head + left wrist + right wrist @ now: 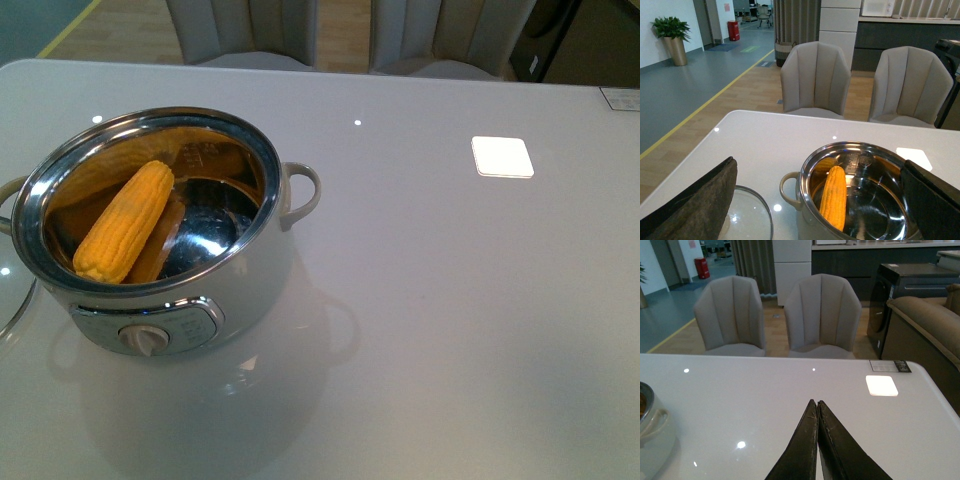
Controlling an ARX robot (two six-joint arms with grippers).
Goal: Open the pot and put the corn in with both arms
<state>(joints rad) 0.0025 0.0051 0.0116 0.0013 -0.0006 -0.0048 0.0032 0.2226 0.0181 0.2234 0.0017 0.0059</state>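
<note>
The white pot point(255, 280) stands open at the left of the table, its steel rim and knob panel facing me. The yellow corn point(125, 220) lies inside it, leaning against the inner wall. In the left wrist view the pot point(805, 220) and the corn point(834, 197) show between the spread fingers point(700, 200) of my left gripper point(820, 200), which is open and empty, above the pot. My right gripper point(816, 405) is shut and empty over bare table, to the right of the pot point(652, 440). Neither arm shows in the front view.
The glass lid point(747, 220) lies flat on the table left of the pot; its edge shows in the front view point(15, 305). A bright light patch point(502, 156) lies on the table at the right. Two grey chairs point(775, 315) stand behind the far edge.
</note>
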